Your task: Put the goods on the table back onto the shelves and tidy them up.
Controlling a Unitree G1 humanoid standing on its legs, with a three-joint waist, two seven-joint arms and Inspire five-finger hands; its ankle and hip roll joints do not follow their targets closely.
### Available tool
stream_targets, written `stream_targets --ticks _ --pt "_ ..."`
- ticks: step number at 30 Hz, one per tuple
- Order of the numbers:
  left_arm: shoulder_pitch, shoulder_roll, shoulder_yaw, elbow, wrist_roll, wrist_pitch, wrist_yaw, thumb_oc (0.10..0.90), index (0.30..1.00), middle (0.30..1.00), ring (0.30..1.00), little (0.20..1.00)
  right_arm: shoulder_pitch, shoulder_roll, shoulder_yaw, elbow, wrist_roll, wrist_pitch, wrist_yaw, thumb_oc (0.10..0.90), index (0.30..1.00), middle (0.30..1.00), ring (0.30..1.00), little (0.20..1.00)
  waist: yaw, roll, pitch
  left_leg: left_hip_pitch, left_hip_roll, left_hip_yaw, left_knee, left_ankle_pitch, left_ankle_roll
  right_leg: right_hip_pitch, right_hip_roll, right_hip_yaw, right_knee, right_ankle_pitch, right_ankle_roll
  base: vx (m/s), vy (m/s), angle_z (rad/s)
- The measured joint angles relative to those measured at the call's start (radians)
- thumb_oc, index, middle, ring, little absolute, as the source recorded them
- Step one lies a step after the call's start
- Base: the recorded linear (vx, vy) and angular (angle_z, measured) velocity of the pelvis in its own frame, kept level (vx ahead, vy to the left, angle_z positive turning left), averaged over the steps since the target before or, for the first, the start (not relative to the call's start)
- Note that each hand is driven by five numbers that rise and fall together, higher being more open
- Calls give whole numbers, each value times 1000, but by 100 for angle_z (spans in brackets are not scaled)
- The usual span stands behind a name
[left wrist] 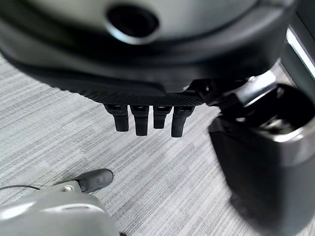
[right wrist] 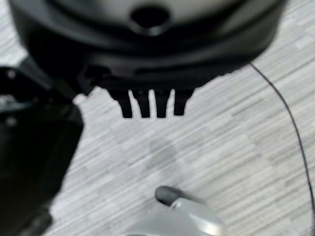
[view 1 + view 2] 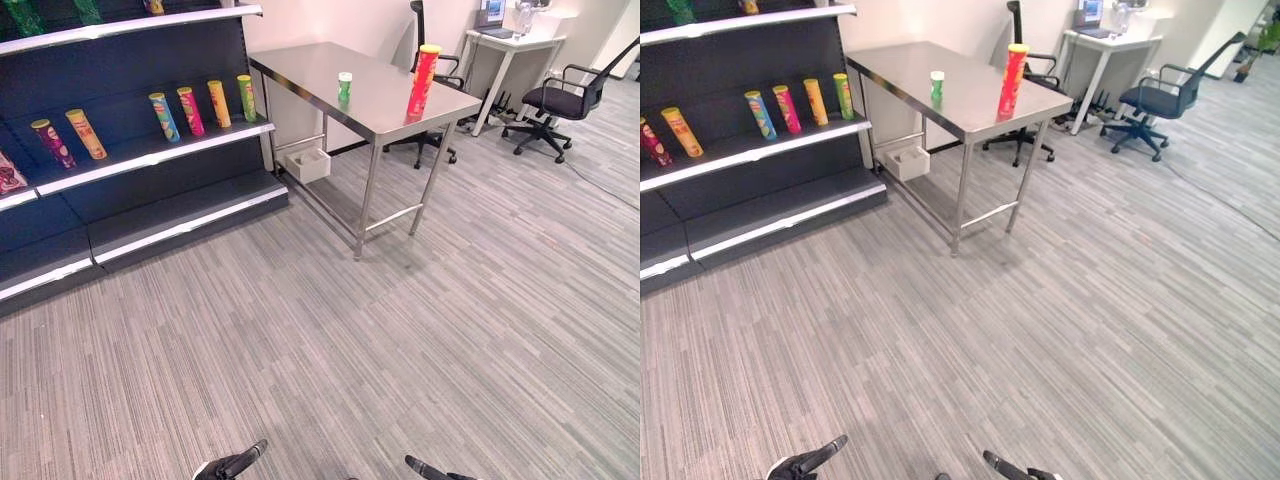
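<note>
A tall red tube (image 3: 423, 80) with a yellow lid stands near the right edge of the steel table (image 3: 300, 70). A small green can (image 3: 344, 88) with a white lid stands at the table's middle. Left of the table is a dark shelf unit (image 3: 150, 160); its middle board carries several coloured tubes (image 3: 190, 110) standing in a row. Both hands hang low at the near edge, far from the table. The left hand (image 3: 232, 464) has straight fingers (image 1: 147, 120) over the carpet and holds nothing. The right hand (image 3: 435, 470) likewise shows straight fingers (image 2: 152, 105) and is empty.
A small white box (image 3: 308, 164) sits on the floor under the table's left end. A black office chair (image 3: 560, 100) and a white desk (image 3: 510, 45) stand at the back right, another chair (image 3: 432, 60) behind the table. Grey striped carpet (image 3: 350, 340) stretches from me to the table.
</note>
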Motion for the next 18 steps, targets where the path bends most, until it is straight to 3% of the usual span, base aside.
stream_targets --ticks 6,17,18 --pt "7 -1 4 -7 -8 0 -21 800 900 900 900 900 -10 -33 9 -50 -32 0 2 800 900 900 900 900 -5 22 26 32 -8 1 -25 2 -4 76 6 0 -117 53 2 0 -22 1" --pt "-4 6 20 -17 -10 0 -21 800 900 900 900 900 -25 -37 8 -45 -25 -1 23 800 900 900 900 900 -1 -1 44 20 -8 10 -21 4 -7 64 6 2 -124 44 16 11 -69 0" --pt "-8 8 22 -16 -16 0 -20 800 900 900 900 900 -26 -33 8 -44 -18 -1 24 800 900 900 900 900 -1 -8 52 4 -6 10 15 1 -24 64 4 1 -124 35 18 29 -178 16"
